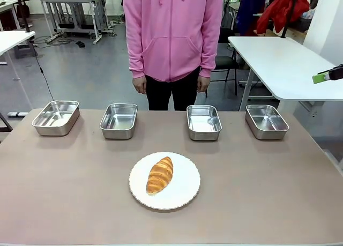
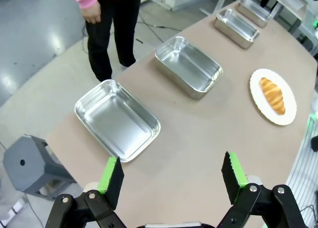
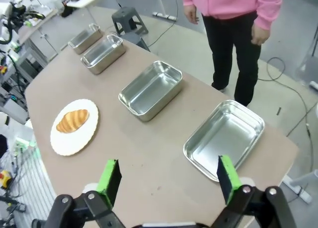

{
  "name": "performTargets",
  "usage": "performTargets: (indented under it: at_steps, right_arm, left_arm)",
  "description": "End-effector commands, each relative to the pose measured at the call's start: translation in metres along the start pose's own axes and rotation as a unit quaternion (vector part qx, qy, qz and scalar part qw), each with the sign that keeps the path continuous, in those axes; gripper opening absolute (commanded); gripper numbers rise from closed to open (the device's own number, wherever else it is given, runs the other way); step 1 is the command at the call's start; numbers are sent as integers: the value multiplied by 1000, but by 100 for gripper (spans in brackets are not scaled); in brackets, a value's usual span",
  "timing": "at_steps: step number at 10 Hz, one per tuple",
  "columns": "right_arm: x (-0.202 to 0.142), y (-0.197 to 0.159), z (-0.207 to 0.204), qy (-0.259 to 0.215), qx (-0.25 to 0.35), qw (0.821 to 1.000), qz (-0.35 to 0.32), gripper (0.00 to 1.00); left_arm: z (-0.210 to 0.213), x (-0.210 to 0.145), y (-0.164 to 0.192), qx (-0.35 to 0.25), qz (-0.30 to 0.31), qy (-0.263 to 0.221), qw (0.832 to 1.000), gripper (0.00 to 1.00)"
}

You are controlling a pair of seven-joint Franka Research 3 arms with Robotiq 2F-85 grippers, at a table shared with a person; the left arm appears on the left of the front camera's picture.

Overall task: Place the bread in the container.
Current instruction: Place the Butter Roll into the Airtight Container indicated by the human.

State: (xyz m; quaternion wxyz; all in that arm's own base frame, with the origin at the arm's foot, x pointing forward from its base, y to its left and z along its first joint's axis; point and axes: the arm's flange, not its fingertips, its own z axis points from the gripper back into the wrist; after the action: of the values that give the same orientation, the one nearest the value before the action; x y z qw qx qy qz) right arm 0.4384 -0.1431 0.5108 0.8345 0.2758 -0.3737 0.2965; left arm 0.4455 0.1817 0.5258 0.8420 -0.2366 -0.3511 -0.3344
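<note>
Pick not begun. Bread [image 1: 159, 175] on plate [image 1: 185, 195], table [image 1: 64, 192] near-middle. Four empty trays [image 1: 118, 133] along far edge. Left gripper [image 2: 171, 168], right gripper [image 3: 168, 168]: jaws apart, empty. Next: reach bread, grasp across width.

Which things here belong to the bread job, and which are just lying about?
Job: bread; steel trays, target among them unclear; white plate under the bread.
Lying about: grey stool; white side table.

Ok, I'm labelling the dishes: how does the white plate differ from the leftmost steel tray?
The plate is round, white and flat; the tray is rectangular, steel and walled. The plate holds the bread; the tray is empty. Both sit on the table.
</note>
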Motion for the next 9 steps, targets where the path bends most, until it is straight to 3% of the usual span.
performTargets:
  at_steps: [1, 9]
  right_arm:
    - [4, -3, 7, -14, -1, 1000, 11, 100]
    - [4, 1, 9, -5, -8, 1000, -2, 100]
  left_arm:
    - [5, 0, -6, 1, -15, -21, 1000, 100]
    - [3, 4, -11, 3, -3, -8, 1000, 100]
